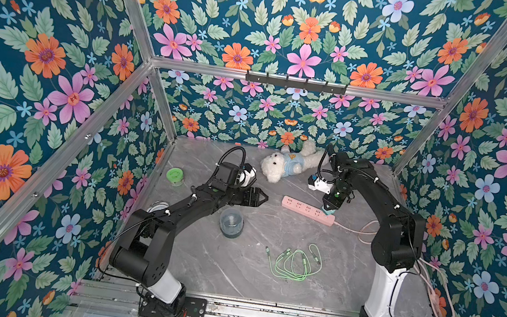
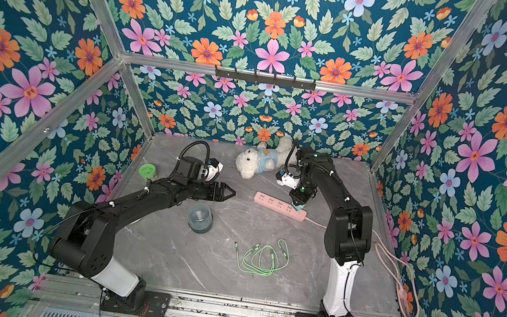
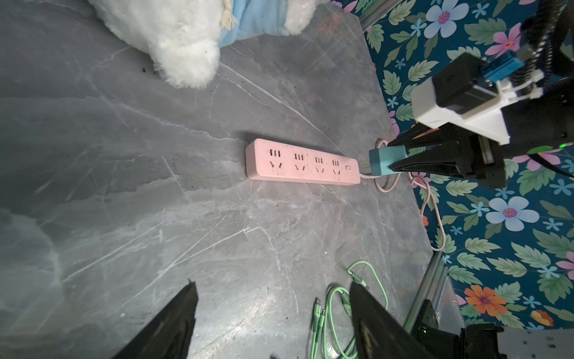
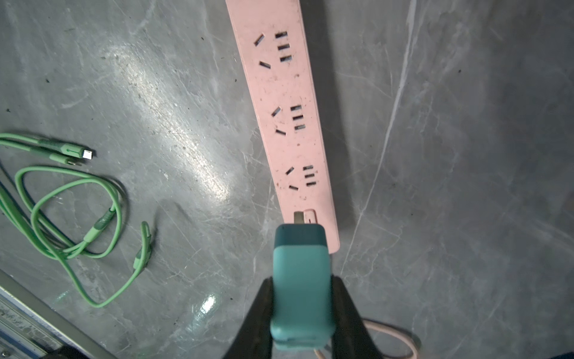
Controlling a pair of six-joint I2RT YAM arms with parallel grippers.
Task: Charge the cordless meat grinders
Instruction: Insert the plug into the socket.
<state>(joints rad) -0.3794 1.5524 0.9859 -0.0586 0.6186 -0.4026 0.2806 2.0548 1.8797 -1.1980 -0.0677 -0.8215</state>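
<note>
While the right gripper (image 4: 301,289) is clamped on the teal block charger plug (image 4: 300,248) over the cord end of the pink 4-socket power strip (image 4: 289,124), judged best practice: advance to the nearest socket, square the prongs, press straight down. Left gripper (image 1: 258,197) stands apart, empty. The squat meat grinder with its grey-blue dome and teal base (image 1: 231,223) sits on the grey marble desk (image 1: 229,265) near it, unconnected

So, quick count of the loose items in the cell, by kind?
Grinder: 1
Power strip: 1
Charger plug: 1
Green cable bundle: 1
Green-lidded jar: 1
Plush bear: 1
Half-hidden white round thing: 1
Total: 7
</note>
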